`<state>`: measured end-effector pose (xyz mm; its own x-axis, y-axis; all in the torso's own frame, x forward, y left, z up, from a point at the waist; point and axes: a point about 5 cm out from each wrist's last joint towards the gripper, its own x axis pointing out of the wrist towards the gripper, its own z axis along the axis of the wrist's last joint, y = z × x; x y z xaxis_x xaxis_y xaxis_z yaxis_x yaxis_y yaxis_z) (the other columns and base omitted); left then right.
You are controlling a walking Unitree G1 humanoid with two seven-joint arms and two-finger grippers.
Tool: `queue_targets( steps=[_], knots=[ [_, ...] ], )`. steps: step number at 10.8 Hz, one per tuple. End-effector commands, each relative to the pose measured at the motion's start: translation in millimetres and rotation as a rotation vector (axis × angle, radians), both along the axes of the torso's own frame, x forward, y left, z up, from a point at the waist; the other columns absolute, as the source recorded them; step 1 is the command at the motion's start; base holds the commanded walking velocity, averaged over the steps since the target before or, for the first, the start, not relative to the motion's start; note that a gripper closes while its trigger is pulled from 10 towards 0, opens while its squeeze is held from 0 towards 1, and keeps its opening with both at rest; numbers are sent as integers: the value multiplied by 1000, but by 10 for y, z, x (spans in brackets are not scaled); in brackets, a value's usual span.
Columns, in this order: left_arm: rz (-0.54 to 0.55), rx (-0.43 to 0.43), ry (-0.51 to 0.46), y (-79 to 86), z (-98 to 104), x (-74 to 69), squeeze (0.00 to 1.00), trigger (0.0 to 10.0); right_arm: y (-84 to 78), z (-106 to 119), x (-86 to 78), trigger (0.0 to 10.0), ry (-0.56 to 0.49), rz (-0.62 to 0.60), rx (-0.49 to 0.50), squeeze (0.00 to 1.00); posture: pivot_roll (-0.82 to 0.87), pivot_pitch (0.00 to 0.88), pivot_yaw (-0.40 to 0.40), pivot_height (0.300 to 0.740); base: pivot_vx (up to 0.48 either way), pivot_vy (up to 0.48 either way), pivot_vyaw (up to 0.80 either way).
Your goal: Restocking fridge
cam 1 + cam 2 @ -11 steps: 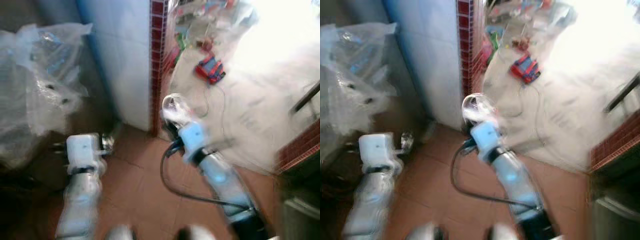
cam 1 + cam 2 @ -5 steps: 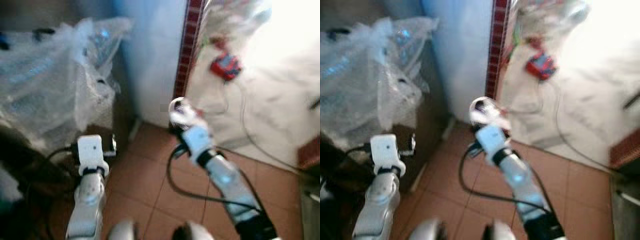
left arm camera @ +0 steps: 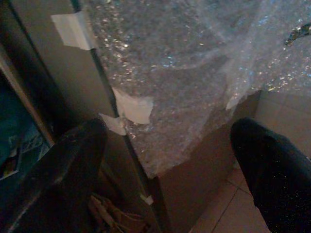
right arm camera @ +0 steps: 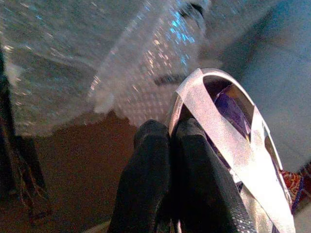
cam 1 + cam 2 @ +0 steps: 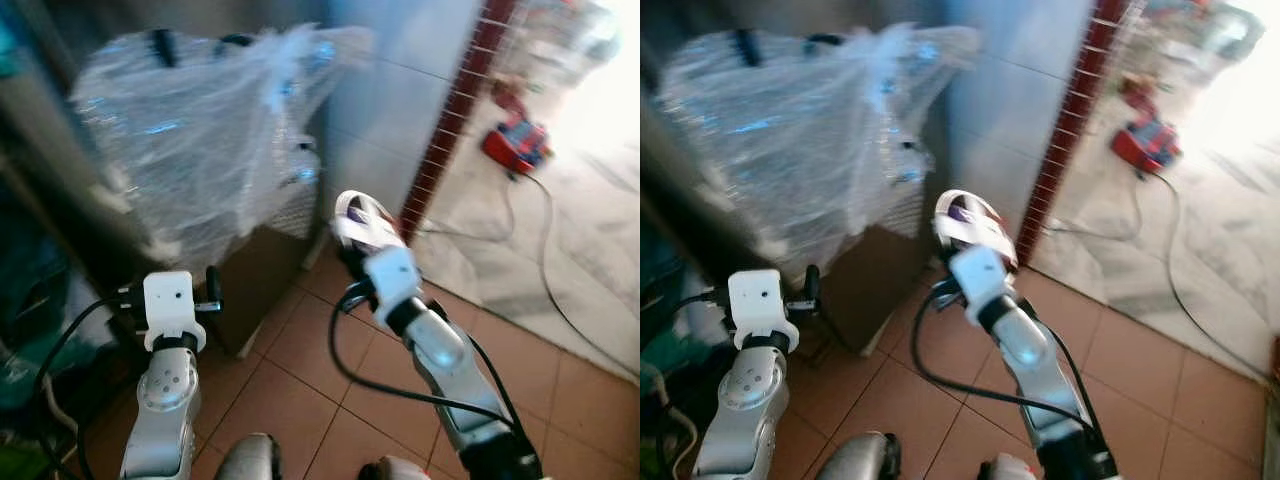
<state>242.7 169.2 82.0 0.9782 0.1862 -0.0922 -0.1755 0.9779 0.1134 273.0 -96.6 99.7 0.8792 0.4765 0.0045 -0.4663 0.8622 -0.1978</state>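
- Left arm raised forward, left gripper (image 3: 165, 160) with fingers (image 3: 63, 170) spread wide apart, holding nothing.
- Right arm bent, reaching forward; right gripper (image 4: 170, 160) with fingers pressed together, pinching a bowl rim.

Bubble wrap (image 5: 210, 130) masks the appliance beneath it, taped container (image 4: 228, 141) contents indistinct apart from a purple patch, its lower rim cut off by the frame edge, red object (image 5: 515, 140) on the floor blurred, unidentifiable

View swings left
The bubble wrap bundle (image 5: 215, 130) now sits ahead of both grippers; the red toy (image 5: 515, 142) slides rightward.
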Motion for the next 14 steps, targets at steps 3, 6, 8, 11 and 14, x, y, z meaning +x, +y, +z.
queue_targets(
  steps=[3,6,8,11,14],
  knots=[
    [-16,-18,-22,-9,43,-7,0,10000,-102,16,22,10000,-2,-48,16,0,31,96,-16,740,0,0,0],
    [-13,-28,-31,-38,64,7,0,10000,-160,37,56,10000,3,-76,43,0,33,95,-20,740,0,249,0],
    [-26,-15,-33,-52,63,8,0,10000,-116,46,46,10000,-16,-52,12,0,33,85,-19,740,0,0,400],
    [-19,0,-31,-41,69,14,0,10000,-145,41,63,10000,-6,-66,20,0,36,100,-21,740,0,0,800],
    [-18,-14,-37,-70,67,4,0,10000,-192,17,74,10000,10,-96,29,0,38,100,-29,740,0,0,752]
  ],
)
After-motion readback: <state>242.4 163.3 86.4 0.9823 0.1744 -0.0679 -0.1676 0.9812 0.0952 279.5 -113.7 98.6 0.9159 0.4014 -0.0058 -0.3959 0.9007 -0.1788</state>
